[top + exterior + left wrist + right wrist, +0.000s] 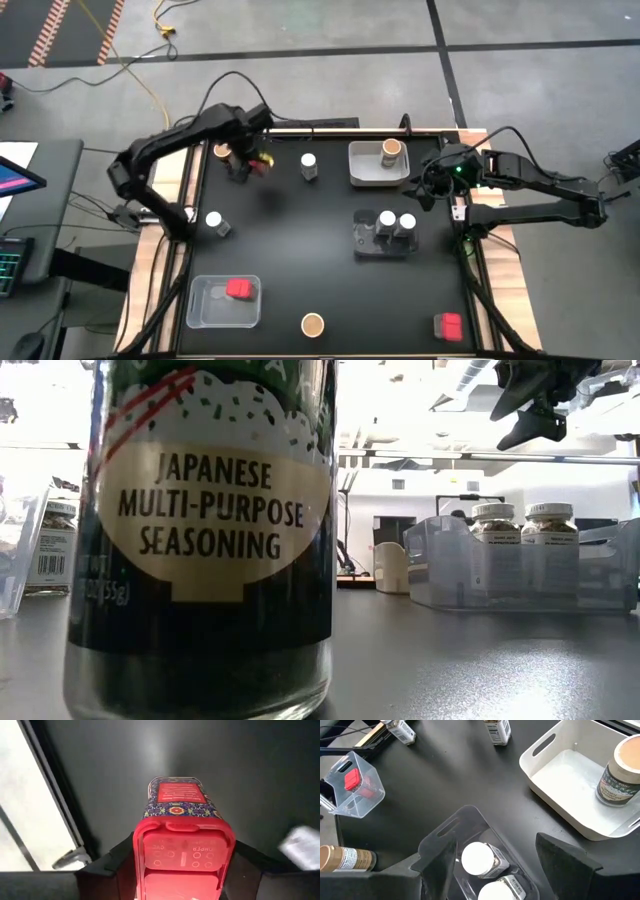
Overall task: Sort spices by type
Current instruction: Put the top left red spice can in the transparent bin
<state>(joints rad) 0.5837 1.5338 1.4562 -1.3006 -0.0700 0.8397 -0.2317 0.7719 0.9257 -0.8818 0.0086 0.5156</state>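
A red spice box with a patterned band hangs over the table's far left part, with my left gripper shut on it. Beside it on the table stands a cork-topped jar. White-lidded jars stand loose at the far middle and at the left. A clear tray holds two white-lidded jars. My right gripper hovers open above it, touching nothing. A white tray holds a cork-topped jar. Another clear tray holds a red box. My left gripper pinches the red box at its lid end, one finger on each of two opposite sides. The fingers come from above, pointing down. The box hangs below them, lid up, lifted clear of the table.
A cork-topped jar stands at the near edge and fills the left of the low view. A red box sits at the near right. The black table's middle is bare.
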